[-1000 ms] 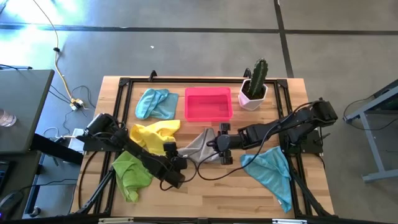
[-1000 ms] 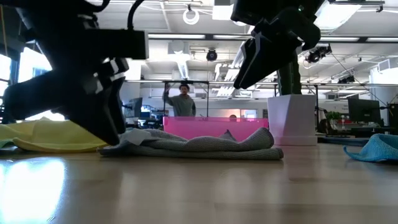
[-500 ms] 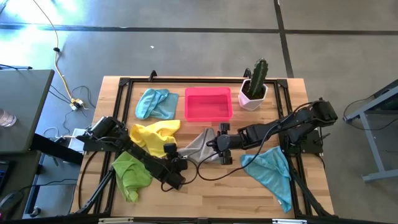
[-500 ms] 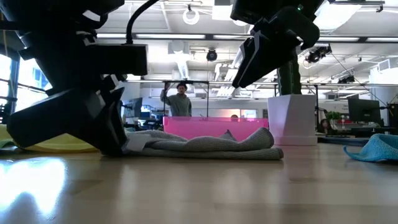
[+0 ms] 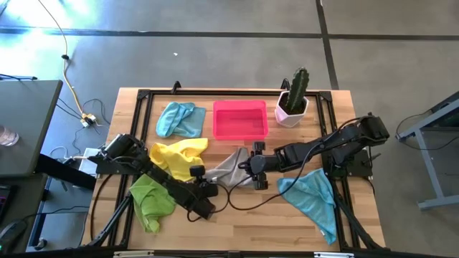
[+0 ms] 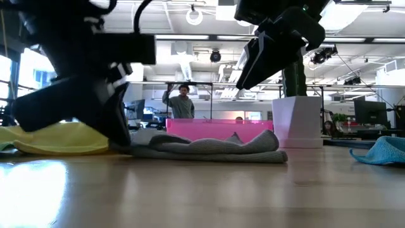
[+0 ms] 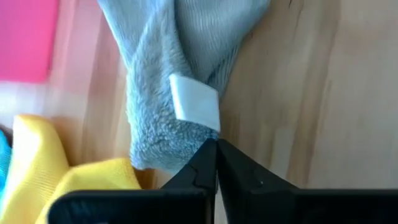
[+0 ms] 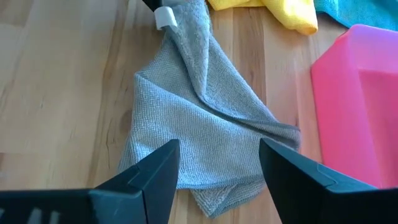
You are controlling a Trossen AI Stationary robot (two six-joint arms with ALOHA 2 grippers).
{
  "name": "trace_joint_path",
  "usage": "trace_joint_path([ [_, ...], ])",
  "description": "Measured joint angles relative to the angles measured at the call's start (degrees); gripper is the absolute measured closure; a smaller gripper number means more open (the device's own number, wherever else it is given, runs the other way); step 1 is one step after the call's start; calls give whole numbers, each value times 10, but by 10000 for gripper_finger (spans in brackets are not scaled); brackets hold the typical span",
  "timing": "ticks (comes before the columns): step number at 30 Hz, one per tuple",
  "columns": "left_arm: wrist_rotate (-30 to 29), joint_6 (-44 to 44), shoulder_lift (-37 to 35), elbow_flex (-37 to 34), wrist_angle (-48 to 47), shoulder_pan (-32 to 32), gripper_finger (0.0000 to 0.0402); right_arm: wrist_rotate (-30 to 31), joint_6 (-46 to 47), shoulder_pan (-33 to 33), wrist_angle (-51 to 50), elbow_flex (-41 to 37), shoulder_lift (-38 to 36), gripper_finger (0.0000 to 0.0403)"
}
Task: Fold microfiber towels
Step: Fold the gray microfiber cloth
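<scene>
Left wrist view shows the left gripper (image 7: 216,149) has just snapped closed at the near corner of the grey towel (image 5: 235,168), by its white tag (image 7: 194,102); whether cloth is truly pinched I cannot tell. If so, a fold can start. At centre frame from above, the right gripper (image 5: 251,166) hovers part open over the towel. The yellow towel (image 5: 176,154) and pink tray (image 5: 240,119) crowd its upper side.

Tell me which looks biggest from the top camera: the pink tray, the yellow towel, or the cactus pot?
1. Yellow towel
2. Pink tray, close behind; the yellow towel is bunched, so it's unsure
3. Cactus pot, clearly smallest
</scene>
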Motion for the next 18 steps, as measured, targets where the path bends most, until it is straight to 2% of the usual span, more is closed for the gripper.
trace_joint_path([
  [9, -1, 47, -1, 124, -102, -1, 401, -9, -90, 0, 56, 0, 0, 187],
  [18, -3, 51, -2, 178, -154, 1, 401, -99, -142, 0, 196, 0, 63, 187],
])
